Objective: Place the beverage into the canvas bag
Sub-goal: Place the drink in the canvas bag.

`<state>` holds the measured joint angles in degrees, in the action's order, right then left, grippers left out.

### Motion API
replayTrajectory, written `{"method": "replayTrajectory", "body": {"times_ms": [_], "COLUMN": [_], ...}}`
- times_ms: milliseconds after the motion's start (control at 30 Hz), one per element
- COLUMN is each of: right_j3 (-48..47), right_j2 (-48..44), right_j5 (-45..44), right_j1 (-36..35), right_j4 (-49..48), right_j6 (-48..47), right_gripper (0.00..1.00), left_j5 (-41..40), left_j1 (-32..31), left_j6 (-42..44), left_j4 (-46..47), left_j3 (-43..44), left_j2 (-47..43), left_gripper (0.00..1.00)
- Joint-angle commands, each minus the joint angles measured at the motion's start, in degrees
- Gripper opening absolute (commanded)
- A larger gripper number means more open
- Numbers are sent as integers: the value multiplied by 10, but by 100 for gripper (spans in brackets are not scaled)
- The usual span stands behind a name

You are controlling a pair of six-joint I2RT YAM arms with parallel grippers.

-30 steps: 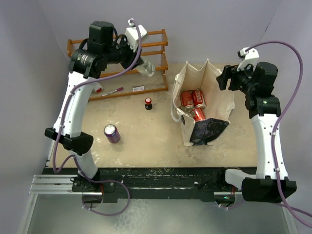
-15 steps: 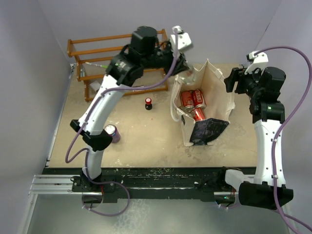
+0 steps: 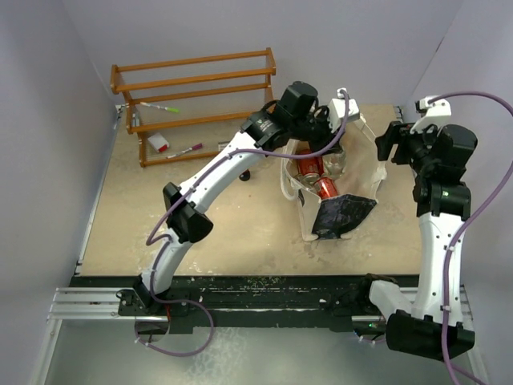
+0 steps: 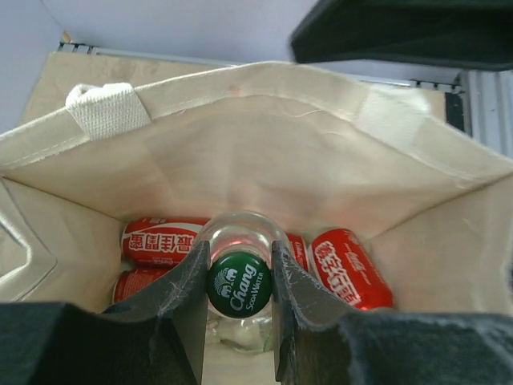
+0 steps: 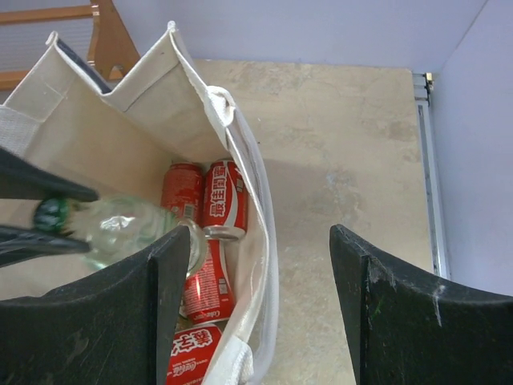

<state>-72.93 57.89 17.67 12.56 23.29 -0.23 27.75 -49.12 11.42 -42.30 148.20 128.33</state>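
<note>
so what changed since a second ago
The left gripper, gripping the clear glass bottle with a green cap, swung right from the wooden rack and lowered it into the cream canvas bag. The red cans stayed inside; the right gripper stayed open beside its rim.

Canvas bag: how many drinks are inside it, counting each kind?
red cans: 4
glass bottle, green cap, gripped by the left claw: 1
clear bottle, lying among the cans: 1
Total in the canvas bag: 6
</note>
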Motion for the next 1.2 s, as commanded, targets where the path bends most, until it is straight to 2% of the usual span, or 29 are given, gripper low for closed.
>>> {"method": "replayTrajectory", "body": {"times_ms": [0,500,733,1000,1167], "right_j3": [13,40,46,55,60], "right_j2": [-24,-56,-59,-63,-66], "right_j5": [17,24,26,30,32], "right_j1": [19,58,64,70,72], "right_j4": [-21,-19,-19,-23,-23], "right_j6": [20,31,33,37,39], "right_gripper": [72,72,72,72,72], "left_j5": [-21,-99,-101,-52,32], "left_j1": [4,4,4,4,7], "left_j6": [11,49,60,42,6], "left_j4": [173,244,241,217,229], "left_j3": [17,0,-15,-71,-111], "left_j2": [3,73,86,67,33], "left_gripper": [0,0,0,0,0]}}
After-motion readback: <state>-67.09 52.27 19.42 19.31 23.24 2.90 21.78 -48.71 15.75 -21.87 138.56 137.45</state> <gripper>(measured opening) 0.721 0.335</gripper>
